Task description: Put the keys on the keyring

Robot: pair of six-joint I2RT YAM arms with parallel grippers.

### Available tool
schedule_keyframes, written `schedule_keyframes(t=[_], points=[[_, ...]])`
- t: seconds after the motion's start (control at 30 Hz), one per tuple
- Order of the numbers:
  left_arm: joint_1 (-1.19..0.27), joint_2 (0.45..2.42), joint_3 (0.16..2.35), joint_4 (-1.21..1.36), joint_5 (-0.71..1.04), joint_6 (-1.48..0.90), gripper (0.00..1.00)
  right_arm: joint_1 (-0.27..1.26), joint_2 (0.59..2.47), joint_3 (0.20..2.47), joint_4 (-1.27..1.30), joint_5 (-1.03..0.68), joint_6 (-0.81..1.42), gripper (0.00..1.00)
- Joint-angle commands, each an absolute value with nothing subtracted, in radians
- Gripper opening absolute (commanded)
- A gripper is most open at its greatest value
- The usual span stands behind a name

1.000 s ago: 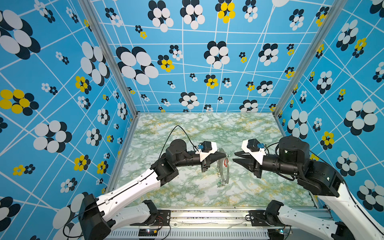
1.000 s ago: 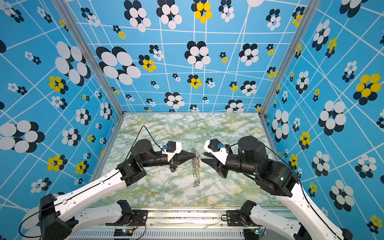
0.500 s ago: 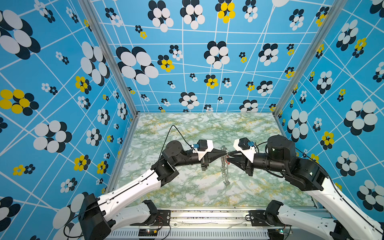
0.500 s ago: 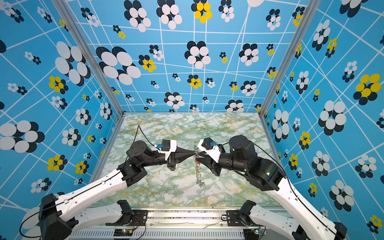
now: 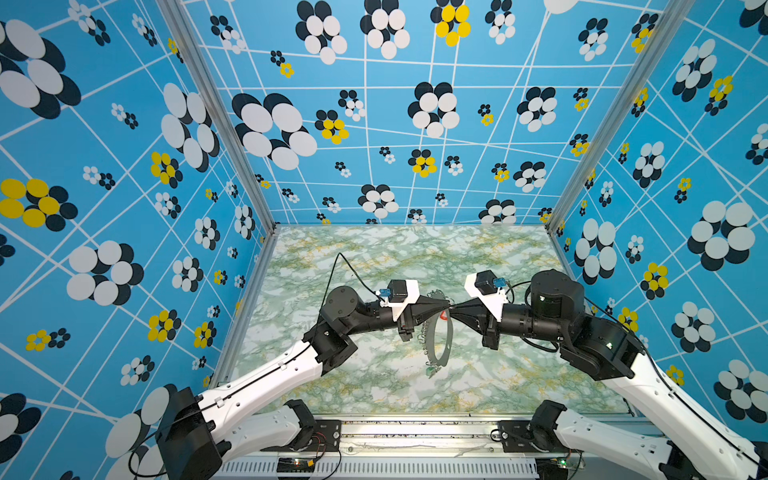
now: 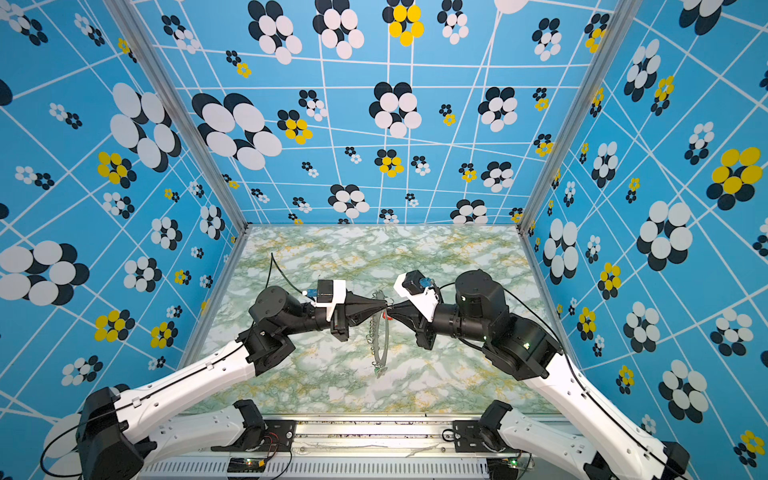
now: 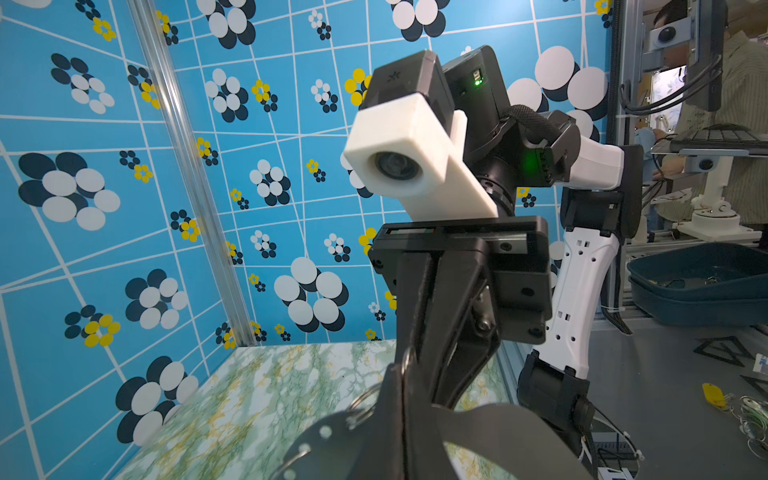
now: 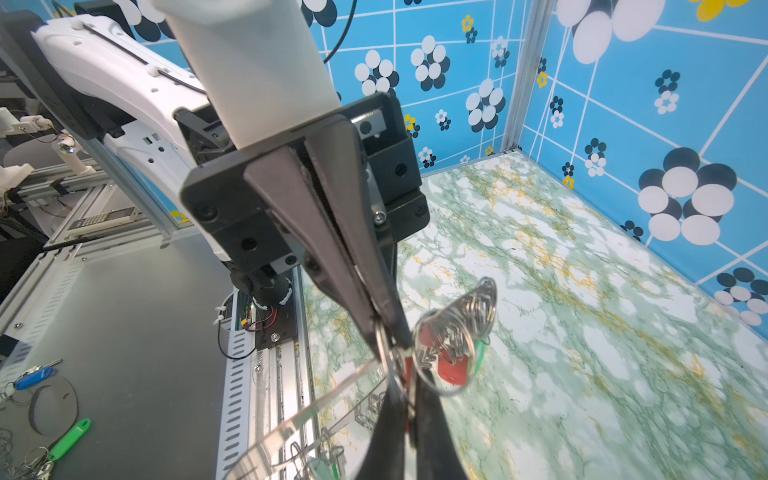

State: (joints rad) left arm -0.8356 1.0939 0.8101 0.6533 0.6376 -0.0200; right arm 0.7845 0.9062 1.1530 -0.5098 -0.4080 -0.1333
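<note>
Keyring [image 5: 436, 345] hangs edge-on beneath the tip of the left pincer [image 5: 445, 308], which stays clenched on its upper rim; whether its low end touches the marble table [image 5: 374, 257] we cannot tell. A second ago the right pincer [image 5: 455, 309] stood well apart with its jaws spread. Now it has crossed the gap, and in both top views the two tips meet nose to nose over the top of the plate. Its jaws have drawn nearly together, yet from the right wrist view we cannot tell whether they clamp a small ring, the rim, or nothing. A red tag [image 8: 451, 372] dangles just beyond the right pincer's tip, beside a bunch of silver rings [image 8: 478, 305]; a green tag [image 5: 430, 371] hangs at the plate's far end, well away from both pincers. We judge the approach finished and the fine work beginning: with the plate steadied from one side, the other tip must work a tag's loop onto a ring; any slip here could twist the plate or drop the tag.
</note>
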Motion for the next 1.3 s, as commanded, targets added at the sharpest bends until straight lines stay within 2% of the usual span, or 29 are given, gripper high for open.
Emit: schedule_keyframes(t=[0.0,0.13,0.27,0.4,0.53,0.67,0.83,0.87,1.0,1.27], points=[[-0.820,1.075,0.811,0.790,0.598,-0.058,0.00,0.791,0.894,1.123,-0.489,-0.465,-0.106,0.27],[-0.818,1.079,0.810,0.804,0.607,-0.070,0.00,0.791,0.874,1.117,-0.461,-0.445,-0.106,0.28],[-0.819,1.080,0.811,0.804,0.612,-0.074,0.00,0.791,0.859,1.114,-0.430,-0.427,-0.114,0.23],[-0.819,1.079,0.813,0.800,0.616,-0.075,0.00,0.790,0.848,1.109,-0.405,-0.384,-0.123,0.23],[-0.819,1.076,0.811,0.811,0.616,-0.081,0.00,0.790,0.861,1.108,-0.389,-0.370,-0.127,0.14],[-0.815,1.070,0.813,0.812,0.618,-0.084,0.00,0.791,0.876,1.099,-0.383,-0.382,-0.122,0.20],[-0.814,1.063,0.809,0.817,0.617,-0.087,0.00,0.790,0.880,1.092,-0.376,-0.392,-0.113,0.21],[-0.813,1.063,0.810,0.819,0.618,-0.087,0.00,0.791,0.882,1.093,-0.377,-0.392,-0.113,0.19],[-0.811,1.060,0.807,0.821,0.611,-0.084,0.00,0.791,0.876,1.097,-0.386,-0.385,-0.119,0.00],[-0.787,1.022,0.772,0.738,0.564,-0.062,0.00,0.792,0.859,1.229,-0.672,-0.276,-0.208,0.00]])
